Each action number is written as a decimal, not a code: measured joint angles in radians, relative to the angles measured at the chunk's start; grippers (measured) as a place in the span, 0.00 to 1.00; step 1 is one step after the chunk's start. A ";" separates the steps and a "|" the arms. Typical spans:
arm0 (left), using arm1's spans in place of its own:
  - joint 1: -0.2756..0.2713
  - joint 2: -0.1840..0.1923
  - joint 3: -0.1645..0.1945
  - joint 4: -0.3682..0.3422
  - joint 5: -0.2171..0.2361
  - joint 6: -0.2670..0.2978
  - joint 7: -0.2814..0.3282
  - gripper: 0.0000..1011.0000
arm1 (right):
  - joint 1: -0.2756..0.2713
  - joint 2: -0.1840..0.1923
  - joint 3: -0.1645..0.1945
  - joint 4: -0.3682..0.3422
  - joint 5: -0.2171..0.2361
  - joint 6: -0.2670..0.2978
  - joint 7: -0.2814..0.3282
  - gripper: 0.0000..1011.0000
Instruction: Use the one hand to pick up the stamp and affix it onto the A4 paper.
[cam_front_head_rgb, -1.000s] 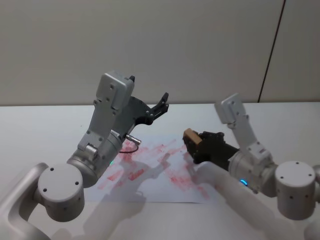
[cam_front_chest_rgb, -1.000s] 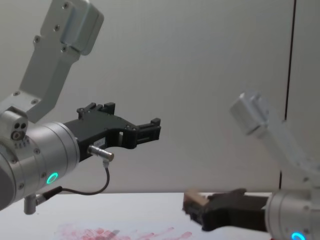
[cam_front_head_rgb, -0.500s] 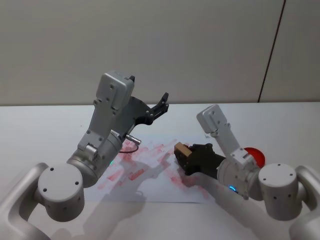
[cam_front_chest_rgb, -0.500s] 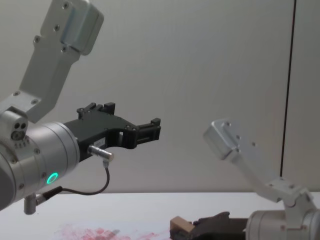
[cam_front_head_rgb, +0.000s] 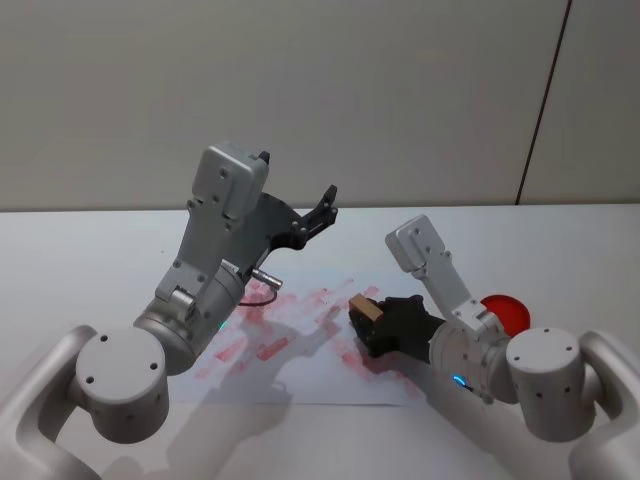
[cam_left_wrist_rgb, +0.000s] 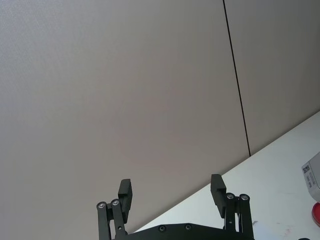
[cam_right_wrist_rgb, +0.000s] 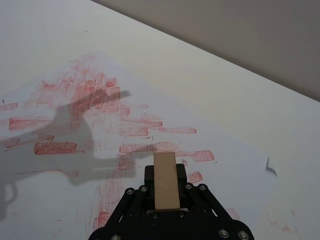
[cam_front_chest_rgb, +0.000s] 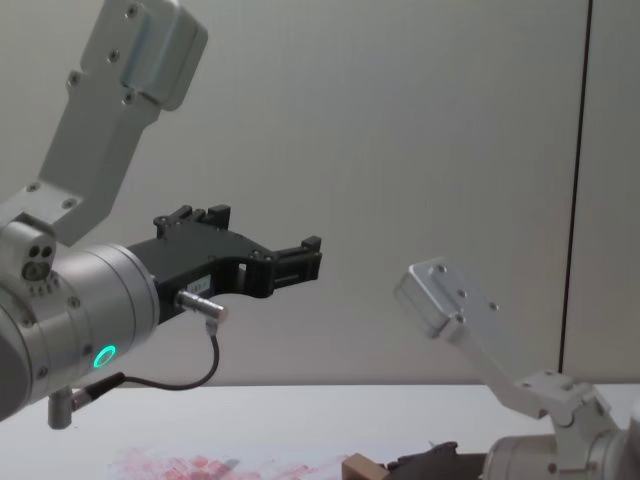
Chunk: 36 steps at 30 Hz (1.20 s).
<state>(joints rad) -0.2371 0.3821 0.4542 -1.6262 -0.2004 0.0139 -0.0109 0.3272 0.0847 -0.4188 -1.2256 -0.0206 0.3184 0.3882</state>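
The stamp (cam_front_head_rgb: 364, 307), a small tan wooden block, is clamped in my right gripper (cam_front_head_rgb: 368, 322), which is shut on it low over the right part of the A4 paper (cam_front_head_rgb: 300, 345). The right wrist view has the stamp (cam_right_wrist_rgb: 165, 180) between the black fingers, pointing at the red-smeared A4 paper (cam_right_wrist_rgb: 100, 125). From the chest view the stamp (cam_front_chest_rgb: 360, 466) sits at the bottom edge, close to the sheet. Whether the stamp touches the paper cannot be told. My left gripper (cam_front_head_rgb: 322, 208) hangs open and empty, raised above the table's far side, and its fingers (cam_left_wrist_rgb: 217, 186) frame the wall.
A red round pad (cam_front_head_rgb: 503, 311) lies on the white table right of the paper, behind my right arm. My left arm (cam_front_head_rgb: 215, 260) stands over the paper's left part and casts a shadow on it. A grey wall runs behind the table.
My right gripper has carried the stamp leftward and down, from above the paper's right edge to low over the sheet. The red pad has come into sight. The left arm has not moved.
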 joint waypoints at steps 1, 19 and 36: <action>0.000 0.000 0.000 0.000 0.000 0.000 0.000 0.99 | 0.000 0.000 0.000 0.001 0.000 0.003 -0.003 0.22; 0.000 0.000 0.000 0.000 0.000 0.000 0.000 0.99 | -0.009 0.005 0.005 -0.014 0.015 0.060 -0.035 0.22; 0.000 0.000 0.000 0.000 0.000 0.000 0.000 0.99 | -0.013 0.003 0.021 -0.055 0.096 0.029 -0.068 0.22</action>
<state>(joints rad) -0.2371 0.3821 0.4542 -1.6262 -0.2004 0.0138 -0.0109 0.3142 0.0876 -0.3973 -1.2806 0.0757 0.3476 0.3199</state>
